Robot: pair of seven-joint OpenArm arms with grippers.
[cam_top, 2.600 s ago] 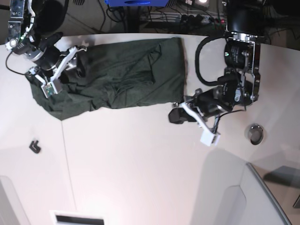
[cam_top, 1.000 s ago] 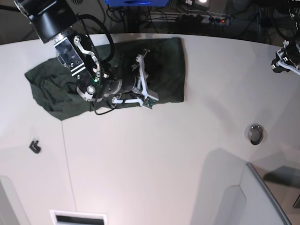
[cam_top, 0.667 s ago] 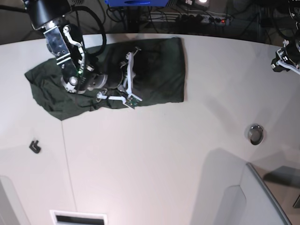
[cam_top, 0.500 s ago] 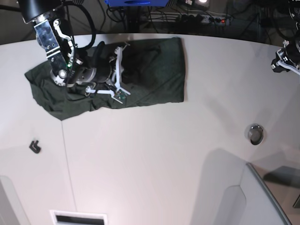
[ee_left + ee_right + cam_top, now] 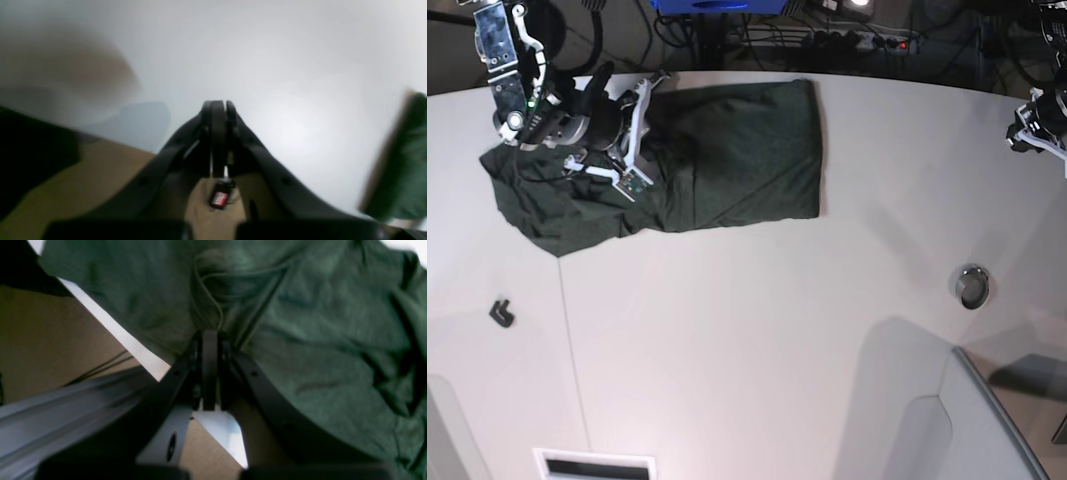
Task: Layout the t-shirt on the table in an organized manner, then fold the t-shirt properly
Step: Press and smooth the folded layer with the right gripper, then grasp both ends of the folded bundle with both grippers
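Note:
The dark green t-shirt (image 5: 727,150) lies spread along the back of the white table (image 5: 757,330), smooth on its right half and rumpled at its left end. My right gripper (image 5: 642,115) hangs over the shirt's back-left part, near the table's far edge. In the right wrist view this right gripper (image 5: 209,335) is shut, with creases of the t-shirt (image 5: 300,340) running into its tips. My left gripper (image 5: 1032,135) is far off at the table's right edge. In the left wrist view the left gripper (image 5: 218,106) is shut on nothing above bare white table (image 5: 283,66).
A small metal ring (image 5: 972,285) is set in the table at the right. A little black object (image 5: 501,312) lies near the left edge. A grey raised panel (image 5: 987,420) fills the front right corner. A blurred green shape (image 5: 400,160) shows in the left wrist view.
My right arm has swept left and back across the shirt, from its front middle to its back-left part. The shirt's right half now lies flatter. The left arm has moved from beside the shirt out to the far right.

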